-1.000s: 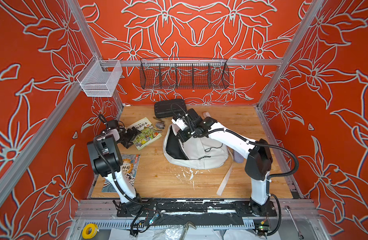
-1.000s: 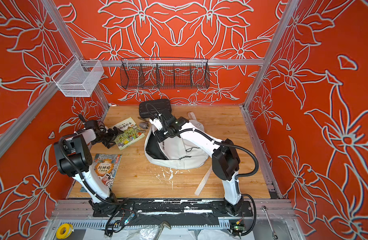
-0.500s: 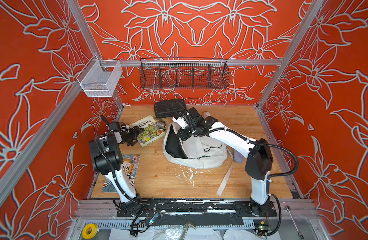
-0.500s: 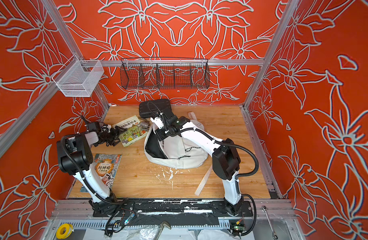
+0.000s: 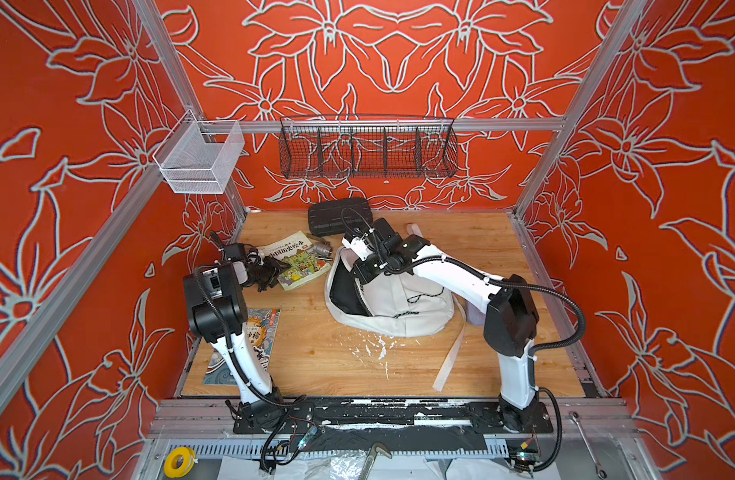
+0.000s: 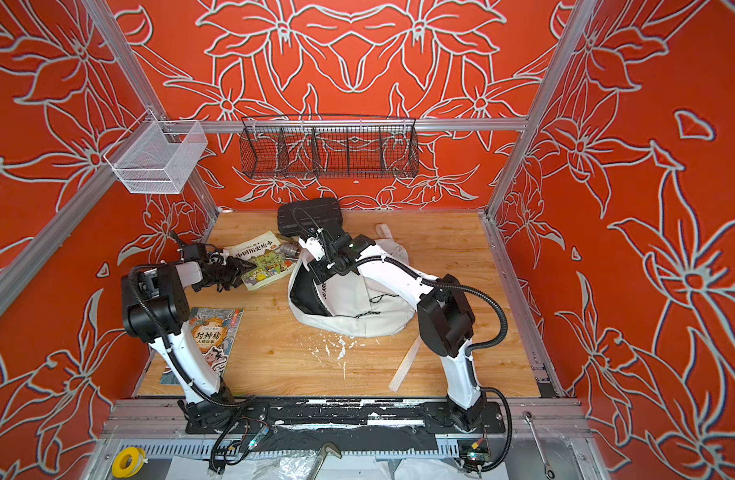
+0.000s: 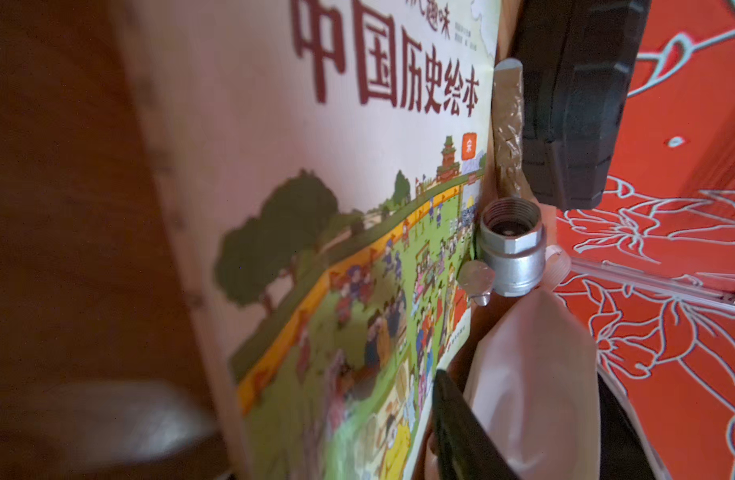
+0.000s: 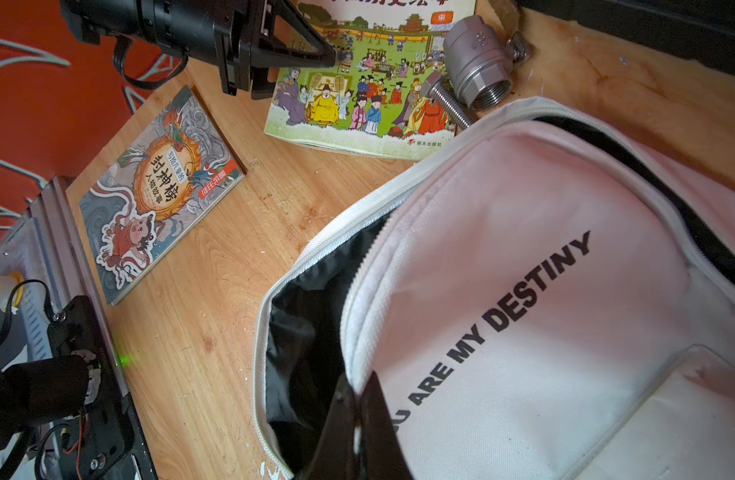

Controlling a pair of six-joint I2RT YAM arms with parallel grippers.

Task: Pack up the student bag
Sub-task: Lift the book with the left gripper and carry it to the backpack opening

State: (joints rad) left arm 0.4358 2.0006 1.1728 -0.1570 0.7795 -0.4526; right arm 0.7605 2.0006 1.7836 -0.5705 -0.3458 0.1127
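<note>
Bag (image 5: 399,307) is seen unzipped in the middle of the table (image 5: 336,361), its front panel pinched by the right gripper (image 8: 359,415). Nearest, a dragon book (image 5: 262,332) is laid flat. Beyond, a picture book (image 5: 301,262) is met at its corner by the left gripper (image 5: 280,271); whether it is clamped cannot be told. Valve (image 8: 473,70) and bolt (image 8: 446,102) are beside the picture book. A case (image 5: 340,214) is farthest.

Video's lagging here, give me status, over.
Right tool shut on bag flap, mouth open. Left tool at far book edge, grip unclear. Valve and bolt crowd its corner.

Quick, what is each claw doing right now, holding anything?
Left claw: at the picture book's edge; grip cannot be told.
Right claw: closed on the student bag's rim.
</note>
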